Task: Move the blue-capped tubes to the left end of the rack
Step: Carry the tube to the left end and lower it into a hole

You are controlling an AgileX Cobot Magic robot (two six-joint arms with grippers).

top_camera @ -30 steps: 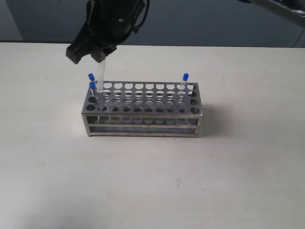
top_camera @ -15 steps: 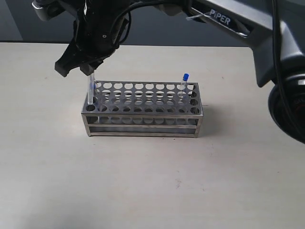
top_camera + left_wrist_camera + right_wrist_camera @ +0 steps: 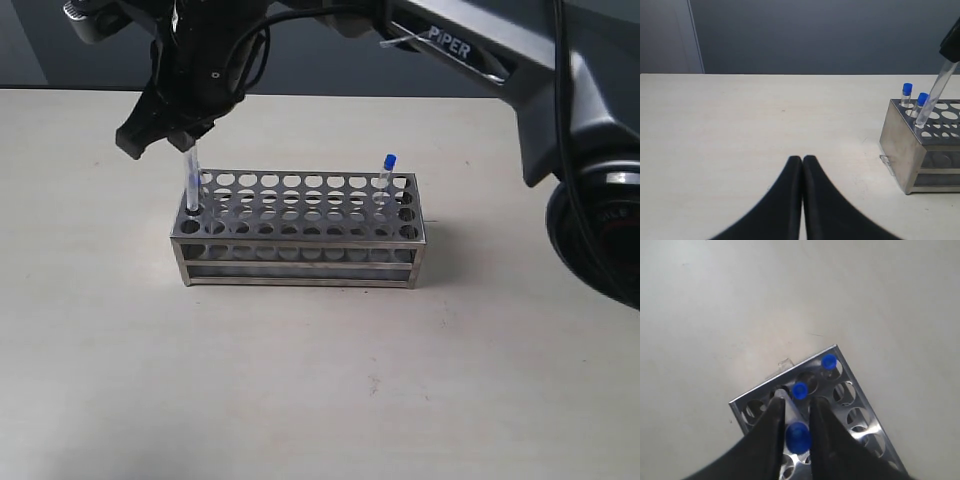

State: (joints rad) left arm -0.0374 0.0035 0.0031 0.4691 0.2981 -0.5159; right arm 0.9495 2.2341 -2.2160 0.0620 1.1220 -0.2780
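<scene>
The held blue-capped tube [image 3: 192,180] is hanging almost upright at the left end of the rack [image 3: 300,255], its lower tip appearing to enter a hole in the end column, second from the front edge. It is not yet seated; most of its length is standing clear above the top plate. A second ago it was being carried higher and further in over the rack, so it is now coming down and outward to its place.

Two seated tubes [image 3: 907,94] are already standing in the same end column, just behind the incoming one. One last tube [image 3: 384,180] is waiting at the far right end, well apart from the rest.

The right gripper [image 3: 157,142] is reaching across from the right side and pinching the tube just below its cap, jaws narrow around it. The left gripper [image 3: 802,159] is idling over the bare table [image 3: 300,380] beside the rack, fingers pressed together and carrying nothing.

Judgement: the third placement is nearing completion, with release and one more transfer remaining. The slight lean of the tube is risking a snag on the hole's rim
</scene>
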